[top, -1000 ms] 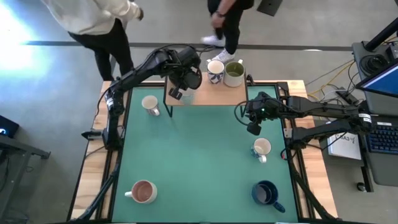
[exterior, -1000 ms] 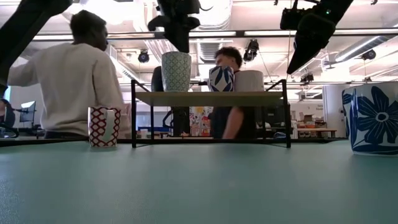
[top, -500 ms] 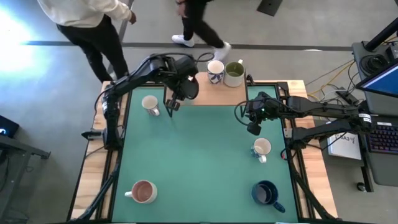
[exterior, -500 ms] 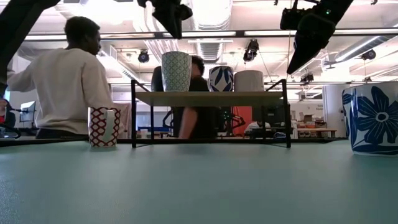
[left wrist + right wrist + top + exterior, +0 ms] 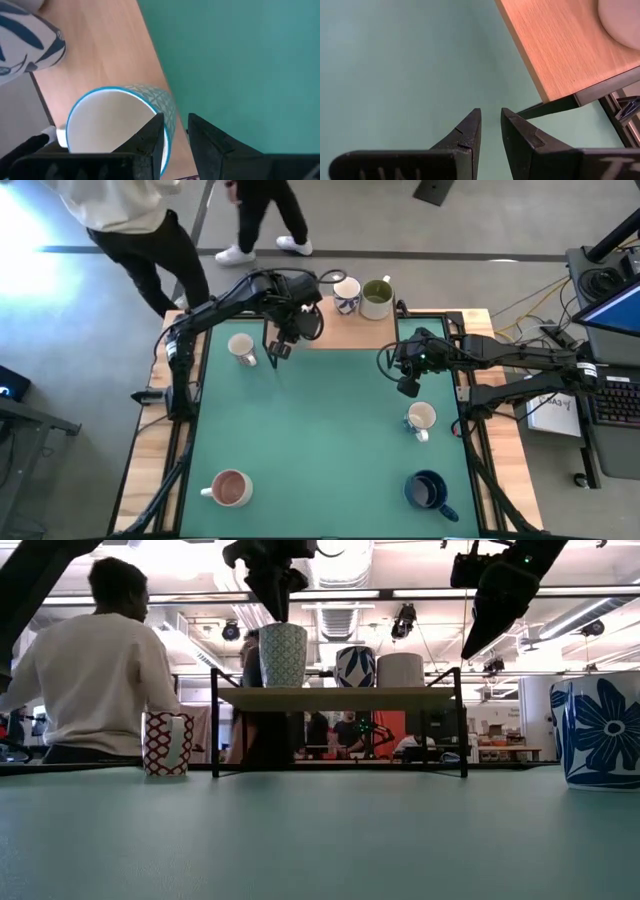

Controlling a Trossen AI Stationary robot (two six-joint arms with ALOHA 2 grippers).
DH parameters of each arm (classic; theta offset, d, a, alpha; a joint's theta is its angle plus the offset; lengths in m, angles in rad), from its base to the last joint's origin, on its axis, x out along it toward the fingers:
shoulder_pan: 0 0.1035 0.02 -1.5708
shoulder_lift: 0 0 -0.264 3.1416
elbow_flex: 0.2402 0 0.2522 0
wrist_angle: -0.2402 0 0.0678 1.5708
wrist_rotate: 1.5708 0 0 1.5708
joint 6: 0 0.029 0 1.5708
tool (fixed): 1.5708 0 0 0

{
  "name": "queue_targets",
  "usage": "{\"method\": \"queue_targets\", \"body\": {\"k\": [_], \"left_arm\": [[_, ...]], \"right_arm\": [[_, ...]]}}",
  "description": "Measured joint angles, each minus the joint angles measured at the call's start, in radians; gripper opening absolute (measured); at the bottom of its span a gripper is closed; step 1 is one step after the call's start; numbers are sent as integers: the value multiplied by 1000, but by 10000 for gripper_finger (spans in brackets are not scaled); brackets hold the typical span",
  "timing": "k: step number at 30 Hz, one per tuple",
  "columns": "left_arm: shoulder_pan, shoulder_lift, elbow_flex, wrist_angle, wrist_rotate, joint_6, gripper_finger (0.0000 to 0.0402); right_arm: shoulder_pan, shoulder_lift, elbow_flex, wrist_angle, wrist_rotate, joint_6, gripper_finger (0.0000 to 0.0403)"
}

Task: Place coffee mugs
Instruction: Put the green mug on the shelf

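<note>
On the far left of the green table (image 5: pixel 300 430) a small cream mug (image 5: pixel 241 347) with a red net pattern stands by itself. Nearer the front edge on that side sits a mug that is pink-brown inside (image 5: pixel 229 488).

At the back of the table is a low wooden shelf (image 5: pixel 345 333) on thin black legs. Three mugs stand on it in a row. The first one is a white mug with a teal pattern and a blue rim (image 5: pixel 120 125), at the shelf's left end. The left gripper (image 5: pixel 174 131) hangs right over this mug. Its two fingers are a small way apart, with the mug's rim between them. I cannot tell if the fingers press on the rim or stand free of it. Next on the shelf is a white mug with a dark blue pattern (image 5: pixel 347 293), and then a mug that is olive-green inside (image 5: pixel 376 297).

The right gripper (image 5: pixel 490 125) waits in the air over the green table, near the front right corner of the shelf. Its fingers are close together with only a thin gap, and nothing is in them.

On the right side of the table stands a white mug with big blue flowers (image 5: pixel 421 418). Near the front right corner sits a dark blue mug (image 5: pixel 427 489).

Behind the table, a person in a cream top (image 5: pixel 95 680) stands with their back to us.
</note>
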Motion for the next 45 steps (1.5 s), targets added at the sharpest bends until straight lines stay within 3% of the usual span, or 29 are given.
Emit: {"method": "queue_targets", "body": {"k": [19, 29, 45], "left_arm": [[26, 46, -2, 6, -3, 11, 70], [28, 47, -2, 27, 2, 55, 7], [56, 47, -2, 98, -3, 102, 16]], "right_arm": [[0, 0, 0, 0, 0, 0, 63], [0, 0, 0, 0, 0, 0, 63], [0, 0, 0, 0, 0, 0, 63]]}}
